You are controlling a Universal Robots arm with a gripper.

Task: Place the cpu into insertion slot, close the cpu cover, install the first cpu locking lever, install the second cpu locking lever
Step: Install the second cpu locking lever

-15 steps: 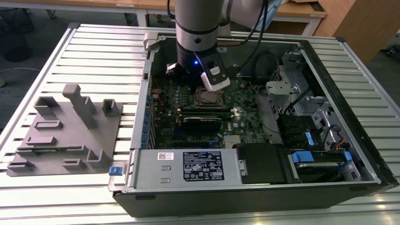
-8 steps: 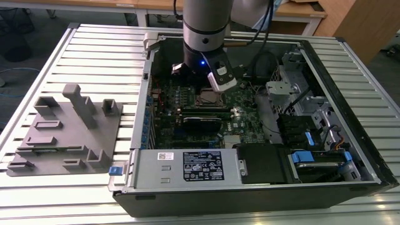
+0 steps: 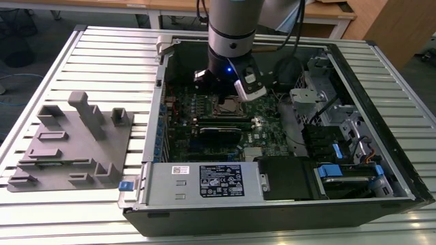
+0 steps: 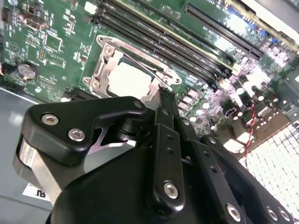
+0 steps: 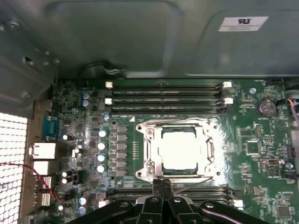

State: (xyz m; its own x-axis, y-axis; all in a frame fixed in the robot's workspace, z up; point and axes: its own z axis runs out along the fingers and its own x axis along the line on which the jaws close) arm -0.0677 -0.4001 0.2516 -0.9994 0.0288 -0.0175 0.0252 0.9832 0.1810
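I see my black tool (image 5: pixel 162 183) with its fingers pressed together, nothing between them, poised just beside the edge of the small square insertion slot (image 5: pixel 178 152) with its shiny metal rim on the green motherboard (image 5: pixel 261 186). The flat silvery-grey square cpu (image 5: pixel 179 149) already sits in that slot, and the thin silvery metal cpu cover (image 5: pixel 148 151) frames it, lying down flat around it. In the exterior view the arm reaches down into the open black computer case (image 3: pixel 381 204), which lies on the slatted metal counter (image 3: pixel 109 56) beside a grey moulded fixture tray (image 3: pixel 68 148).
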